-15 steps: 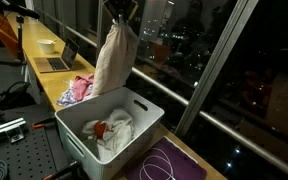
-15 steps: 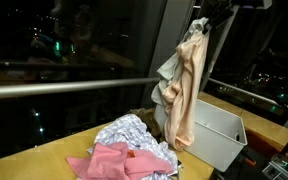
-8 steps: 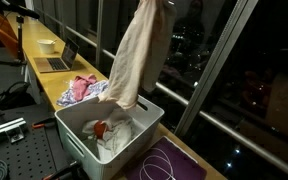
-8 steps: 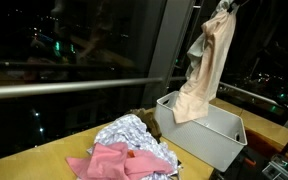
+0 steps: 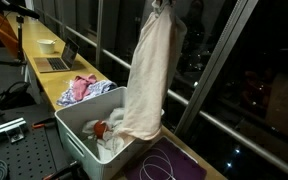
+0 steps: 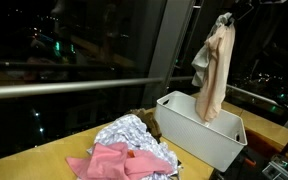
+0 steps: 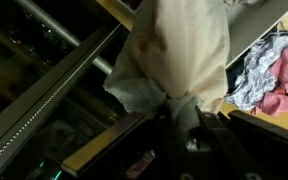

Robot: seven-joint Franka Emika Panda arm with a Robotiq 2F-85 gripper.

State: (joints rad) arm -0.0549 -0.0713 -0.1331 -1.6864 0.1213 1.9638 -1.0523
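A long beige garment (image 5: 149, 80) hangs from my gripper (image 5: 160, 4), which is shut on its top end high above the white bin (image 5: 79, 128). Its lower end hangs over the bin's right side, over white and red clothes (image 5: 109, 130) lying inside. In an exterior view the beige garment (image 6: 215, 72) dangles over the white bin (image 6: 189, 128). The wrist view shows the garment (image 7: 179, 55) bunched between my fingers (image 7: 182, 118).
A pile of pink and patterned clothes (image 6: 129, 152) lies on the wooden counter (image 5: 44, 70) beside the bin. A laptop (image 5: 56, 60) and a bowl (image 5: 47, 44) sit farther along. Large dark windows with railings (image 5: 224, 80) run behind. Purple mat with cable (image 5: 169, 165) lies in front.
The gripper has carried the beige garment sideways from beside the bin to over it, and the cloth's lower end now hangs over the bin.
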